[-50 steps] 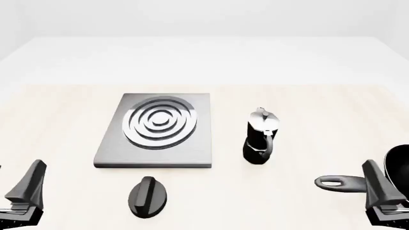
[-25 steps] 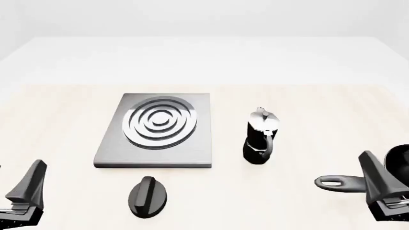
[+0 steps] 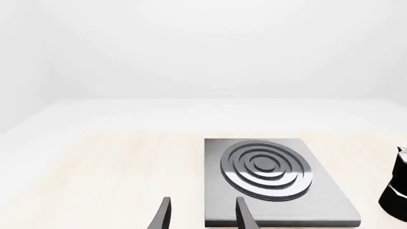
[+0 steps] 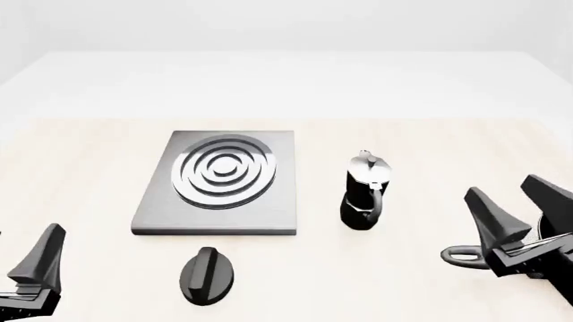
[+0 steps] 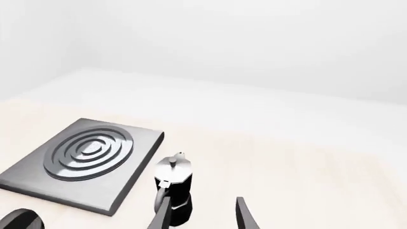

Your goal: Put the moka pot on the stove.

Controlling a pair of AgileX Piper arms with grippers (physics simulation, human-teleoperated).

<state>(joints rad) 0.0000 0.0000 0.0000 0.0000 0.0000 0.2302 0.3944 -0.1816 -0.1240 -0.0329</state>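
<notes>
The moka pot [image 4: 366, 194] stands upright on the table, just right of the stove [image 4: 279, 201], with its handle facing me. It also shows in the right wrist view [image 5: 173, 191] and at the edge of the left wrist view [image 3: 397, 191]. The stove also shows in the left wrist view [image 3: 324, 202] and the right wrist view [image 5: 137, 167]. My right gripper [image 4: 501, 188] is open and empty, to the right of the pot and nearer to me; the pot lies just ahead of its fingers [image 5: 164, 212]. My left gripper [image 4: 27, 233] is open and empty at the near left.
A black oval knob [image 4: 206, 275] lies on the table in front of the stove; it also shows in the right wrist view [image 5: 19, 220]. A long-handled black pan lies under my right gripper, its handle [image 4: 465, 256] pointing left.
My right gripper has risen and swung left and forward, toward the moka pot. The left arm, the pot and the stove have not moved.
</notes>
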